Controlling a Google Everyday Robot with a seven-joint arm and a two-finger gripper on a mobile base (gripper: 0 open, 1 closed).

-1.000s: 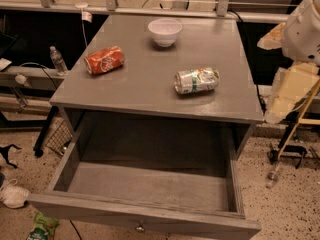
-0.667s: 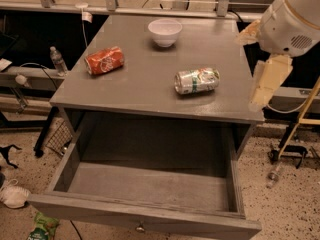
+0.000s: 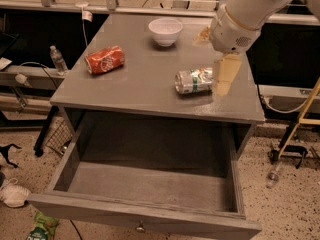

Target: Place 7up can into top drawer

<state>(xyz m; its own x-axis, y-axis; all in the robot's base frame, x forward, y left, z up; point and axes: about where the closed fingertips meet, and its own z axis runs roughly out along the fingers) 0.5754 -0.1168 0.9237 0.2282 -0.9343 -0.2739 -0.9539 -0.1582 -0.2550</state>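
Observation:
The 7up can, silver with green markings and dented, lies on its side on the right part of the grey cabinet top. My gripper hangs from the white arm at the upper right, its pale fingers pointing down just right of the can, close to its end. The top drawer is pulled wide open below the cabinet top and holds nothing; a small metal knob shows on its front panel.
An orange-red soda can lies on its side at the left of the top. A white bowl stands at the back. A water bottle and cables are left of the cabinet; a yellow stand is at the right.
My arm has swung in from the right edge of the view, leftward over the cabinet top, bringing the gripper down beside the 7up can. The cans, bowl and drawer have not moved.

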